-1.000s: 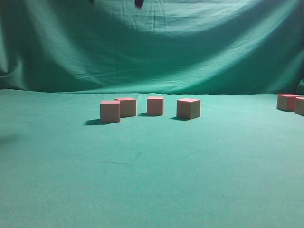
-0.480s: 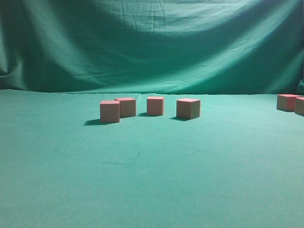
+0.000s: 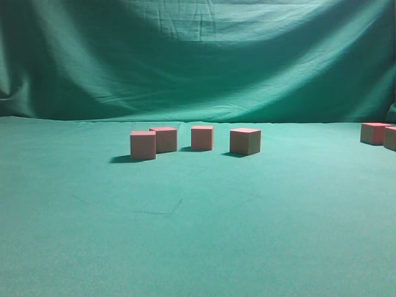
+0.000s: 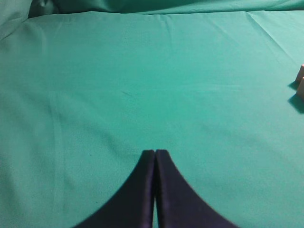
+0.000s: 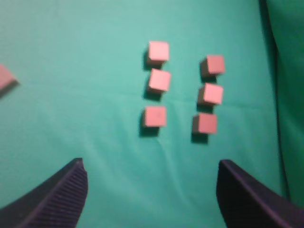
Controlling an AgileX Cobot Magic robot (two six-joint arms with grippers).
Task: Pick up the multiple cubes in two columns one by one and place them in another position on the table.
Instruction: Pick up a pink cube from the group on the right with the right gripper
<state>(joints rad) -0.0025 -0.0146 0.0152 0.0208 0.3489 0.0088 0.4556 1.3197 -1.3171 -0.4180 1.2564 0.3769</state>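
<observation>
Several pinkish-red cubes stand on the green table (image 3: 198,235). Seen from the right wrist view, six of them form two columns of three: the left column's nearest cube (image 5: 155,116) and the right column's nearest cube (image 5: 205,124) lie just ahead of my right gripper (image 5: 151,166). That gripper is open and empty, above the cloth. A row of cubes (image 3: 202,137) crosses the middle of the exterior view, with two more cubes (image 3: 375,133) at its right edge. My left gripper (image 4: 155,152) is shut on nothing over bare cloth. No gripper shows in the exterior view.
A single cube (image 5: 4,76) sits apart at the left edge of the right wrist view. Cube corners (image 4: 300,80) peek in at the right edge of the left wrist view. A green backdrop (image 3: 198,55) hangs behind the table.
A dark piece of an arm at the top edge of the exterior view has gone out of sight. The cubes have not moved.
</observation>
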